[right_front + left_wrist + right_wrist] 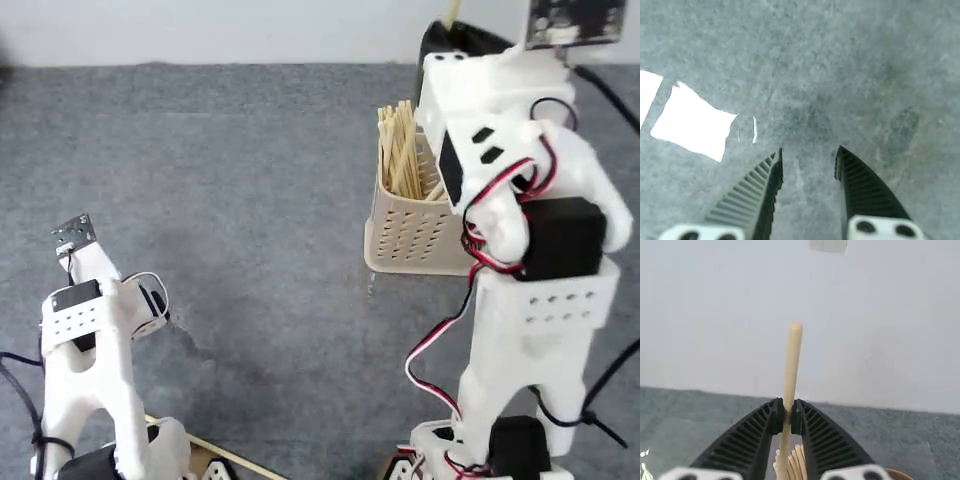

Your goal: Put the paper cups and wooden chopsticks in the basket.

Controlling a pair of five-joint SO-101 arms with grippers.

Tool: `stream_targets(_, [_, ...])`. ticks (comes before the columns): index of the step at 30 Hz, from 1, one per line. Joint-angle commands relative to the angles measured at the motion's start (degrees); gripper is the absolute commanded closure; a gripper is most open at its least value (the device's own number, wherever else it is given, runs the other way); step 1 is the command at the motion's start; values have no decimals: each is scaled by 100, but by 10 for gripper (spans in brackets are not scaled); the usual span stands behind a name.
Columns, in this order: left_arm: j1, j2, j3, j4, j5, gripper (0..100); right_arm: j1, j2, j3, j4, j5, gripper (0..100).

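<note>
Because the right gripper (787, 420) is clamped on one chopstick (794, 355), the stick stands upright between its jaws, directly above the chopsticks (400, 150) already in the basket (415, 240), likely lined up for a drop. The left gripper (807, 160) hangs with jaws apart, only carpet (865, 60) between them.

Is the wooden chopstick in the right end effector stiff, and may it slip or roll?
The wooden chopstick extends straight beyond the right end effector, so it is probably stiff and light. It looks round and smooth and is pinched at one narrow spot, so it may pivot or slip. On the table it would likely roll.
</note>
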Motion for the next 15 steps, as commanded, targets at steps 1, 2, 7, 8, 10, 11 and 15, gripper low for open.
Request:
stream_targets(1, [35, -185, -31, -79, -44, 831, 48, 40, 290, -136, 378, 989])
stream_targets(2, [35, -185, -31, -79, -44, 831, 48, 40, 360, -145, 422, 988])
stream_targets(7, [35, -185, -31, -79, -44, 831, 57, 22, 413, -92, 466, 926])
stream_targets(8, [35, -185, -31, -79, -44, 831, 57, 22, 404, -110, 466, 903])
stream_targets(10, [35, -185, -31, -79, -44, 831, 57, 22, 404, -145, 466, 883])
stream_targets(11, [35, -185, -31, -79, -44, 831, 57, 31, 404, -145, 466, 888])
stream_targets(15, [35, -185, -22, -79, -44, 832, 224, 92, 413, -295, 448, 937])
